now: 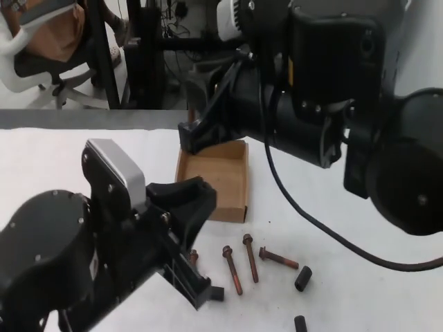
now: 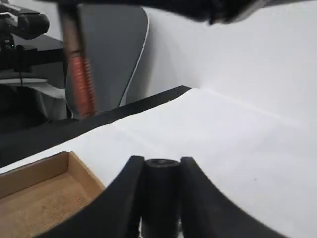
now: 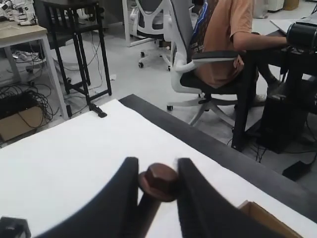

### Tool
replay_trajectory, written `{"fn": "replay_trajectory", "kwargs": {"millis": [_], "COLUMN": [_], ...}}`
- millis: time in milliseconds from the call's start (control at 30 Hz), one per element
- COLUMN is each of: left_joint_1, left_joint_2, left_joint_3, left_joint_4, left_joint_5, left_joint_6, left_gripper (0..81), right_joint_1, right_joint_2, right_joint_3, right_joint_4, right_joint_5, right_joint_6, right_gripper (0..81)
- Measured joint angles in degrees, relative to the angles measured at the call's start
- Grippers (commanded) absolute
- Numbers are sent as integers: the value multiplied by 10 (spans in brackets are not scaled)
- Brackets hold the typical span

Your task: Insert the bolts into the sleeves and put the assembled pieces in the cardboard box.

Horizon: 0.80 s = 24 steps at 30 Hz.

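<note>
L gripper [image 2: 161, 167] is clenched on a black sleeve [image 2: 161, 198] near the cardboard box [image 1: 228, 207], R gripper [image 3: 157, 167] grasps a bolt [image 3: 158, 182] below its head above box's far edge, w/ loose bolts [image 1: 250, 257] and loose sleeves [image 1: 302, 278] lying just off box's near side.

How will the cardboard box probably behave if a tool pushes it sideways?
The cardboard box looks thin-walled, and its visible floor is bare, so it is probably light and slides easily. Its low walls make tipping unlikely.
</note>
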Motion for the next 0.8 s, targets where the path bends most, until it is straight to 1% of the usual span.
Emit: {"fn": "replay_trajectory", "kwargs": {"millis": [167,500,567,800], "left_joint_1": [-6,-6,-6,-6], "left_joint_2": [0,0,0,0], "left_joint_3": [1,1,1,1], "left_joint_4": [-7,7,6,-7], "left_joint_5": [-31,-143,-149,-134], "left_joint_6": [0,24,24,24], "left_gripper": [18,18,18,18], "right_joint_1": [0,5,7,9], "right_joint_2": [3,3,3,3], "right_joint_3": [0,1,1,1], "right_joint_4": [0,22,22,22], "right_joint_5": [0,9,9,0], "right_joint_6": [0,-2,-2,2], "right_gripper": [6,6,6,6]}}
